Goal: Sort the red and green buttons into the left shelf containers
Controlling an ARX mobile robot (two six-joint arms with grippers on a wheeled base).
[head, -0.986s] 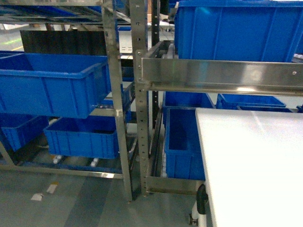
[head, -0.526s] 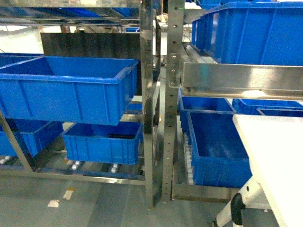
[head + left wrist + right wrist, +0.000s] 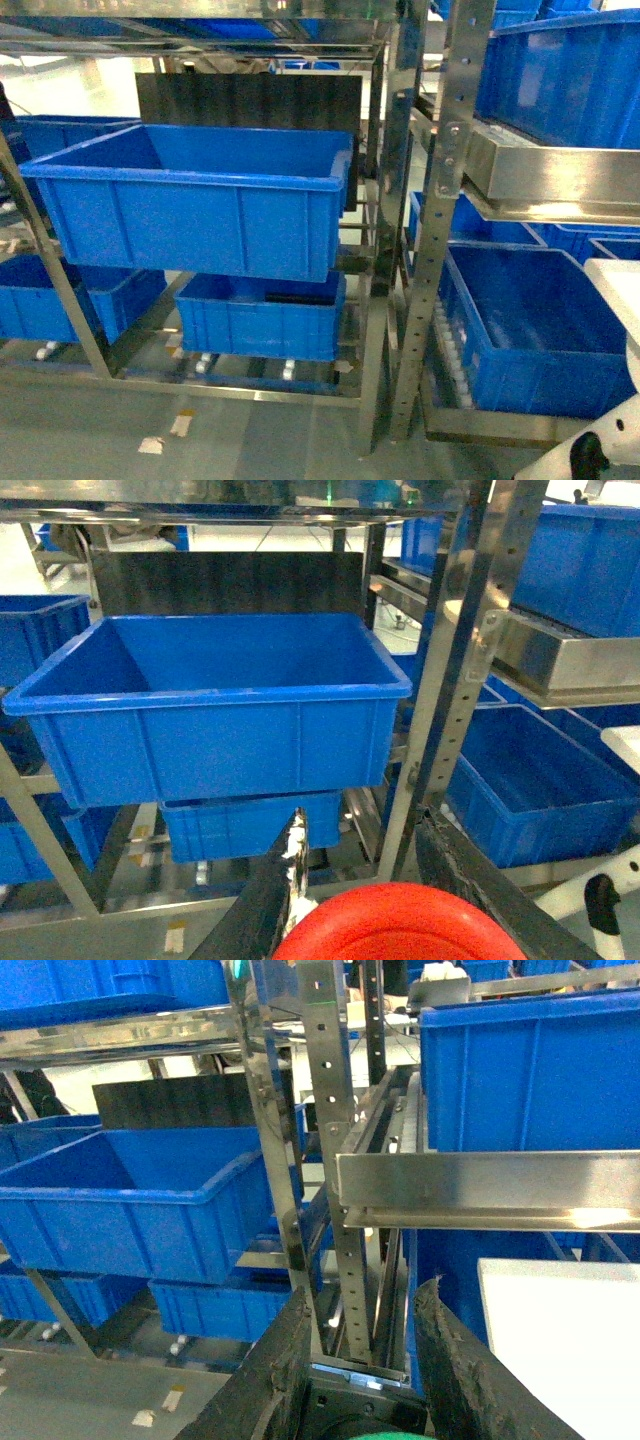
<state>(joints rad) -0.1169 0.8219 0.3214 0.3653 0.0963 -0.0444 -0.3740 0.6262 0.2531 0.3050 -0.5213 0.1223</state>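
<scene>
In the left wrist view my left gripper [image 3: 360, 825] is shut on the red button [image 3: 400, 928]; its wide red cap fills the bottom edge between the two black fingers. A large blue container [image 3: 215, 740] sits on the left shelf straight ahead of it, with a second one [image 3: 250, 825] below. In the right wrist view my right gripper [image 3: 365, 1295] is shut on the green button [image 3: 362, 1410], a dark body with a sliver of green cap at the frame's bottom. The head view shows the same container [image 3: 200, 215] and the lower one [image 3: 262, 320], but neither gripper.
Perforated steel uprights [image 3: 432, 250] divide the left shelf from a right shelf with more blue bins [image 3: 540, 335]. A black panel [image 3: 250, 100] stands behind the big container. A white table corner [image 3: 615, 275] is at the right edge, larger in the right wrist view [image 3: 560, 1340].
The head view has swung left: the shelves and uprights slid right in the picture, the white table has almost left the frame, and the big left container now sits fully in view.
</scene>
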